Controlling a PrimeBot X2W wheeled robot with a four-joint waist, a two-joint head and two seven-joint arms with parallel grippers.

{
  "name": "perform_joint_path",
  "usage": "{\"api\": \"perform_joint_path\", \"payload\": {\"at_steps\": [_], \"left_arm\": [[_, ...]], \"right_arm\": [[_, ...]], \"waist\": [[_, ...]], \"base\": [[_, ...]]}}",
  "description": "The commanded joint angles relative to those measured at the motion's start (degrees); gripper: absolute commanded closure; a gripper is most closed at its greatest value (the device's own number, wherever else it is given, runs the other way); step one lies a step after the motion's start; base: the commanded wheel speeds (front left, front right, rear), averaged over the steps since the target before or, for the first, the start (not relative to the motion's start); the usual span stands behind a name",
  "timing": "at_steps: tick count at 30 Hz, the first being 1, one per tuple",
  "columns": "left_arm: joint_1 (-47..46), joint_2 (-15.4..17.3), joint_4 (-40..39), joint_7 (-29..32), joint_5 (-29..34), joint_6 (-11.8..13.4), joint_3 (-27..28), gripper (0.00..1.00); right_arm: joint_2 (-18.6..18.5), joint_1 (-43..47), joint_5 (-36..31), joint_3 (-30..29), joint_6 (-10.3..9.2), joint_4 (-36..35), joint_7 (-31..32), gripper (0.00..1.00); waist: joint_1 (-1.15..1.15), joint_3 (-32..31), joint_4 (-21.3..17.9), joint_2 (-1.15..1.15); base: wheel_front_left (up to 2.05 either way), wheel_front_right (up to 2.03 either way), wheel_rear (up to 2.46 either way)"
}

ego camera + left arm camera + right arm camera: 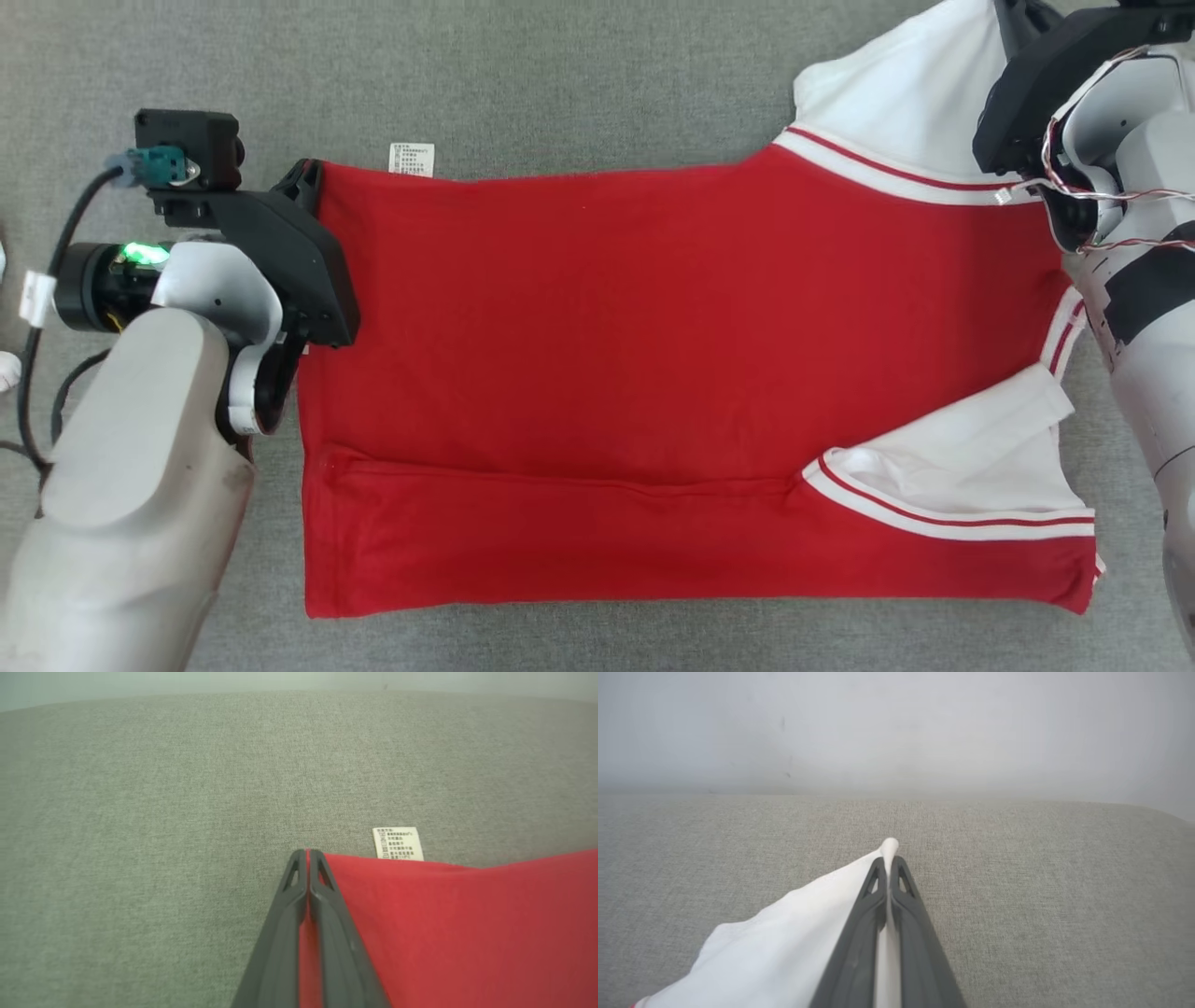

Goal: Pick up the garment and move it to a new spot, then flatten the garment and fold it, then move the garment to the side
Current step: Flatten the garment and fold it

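Observation:
The garment [653,327] is a red shirt with white, red-striped sleeves, spread on the grey cloth surface with its near edge folded over. My left gripper [308,173] is shut on the red far-left corner [420,924], close to a white care label [397,843]. In the left wrist view the dark fingers [322,905] pinch red cloth. My right gripper [889,858] is shut on the tip of the white far sleeve [784,942]; in the head view its dark body [1036,84] sits over that sleeve [896,84]. A second white sleeve [971,448] lies folded on the near right.
The grey fabric surface [560,75] runs all around the shirt, with bare room beyond its far edge [187,788]. A pale wall [896,728] rises behind the surface in the right wrist view. Cables [56,280] hang by my left arm.

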Motion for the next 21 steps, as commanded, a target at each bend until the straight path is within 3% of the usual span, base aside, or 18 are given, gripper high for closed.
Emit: {"api": "perform_joint_path", "payload": {"at_steps": [1, 10, 21], "left_arm": [[0.9, -0.2, 0.6, -1.4, 0.6, 0.4, 0.3, 1.0], [3.6, -2.0, 3.1, -7.7, 0.1, -0.4, -0.2, 1.0], [12.9, -4.0, 2.6, -16.6, -2.6, -1.4, 0.8, 1.0]], "right_arm": [[0.4, -0.3, -0.4, -0.1, -0.16, 0.3, -1.5, 1.0], [1.1, 4.8, 3.2, 2.7, -0.16, -0.8, -3.2, 1.0], [-5.0, 19.2, 10.8, 9.7, -0.16, -13.0, -1.5, 1.0]], "waist": [[-0.01, -1.3, -0.4, -0.01], [-0.01, -6.0, -1.0, -0.01], [-0.01, -13.1, -2.6, -0.01]], "base": [[0.0, 0.0, 0.0], [0.0, 0.0, 0.0], [0.0, 0.0, 0.0]]}}
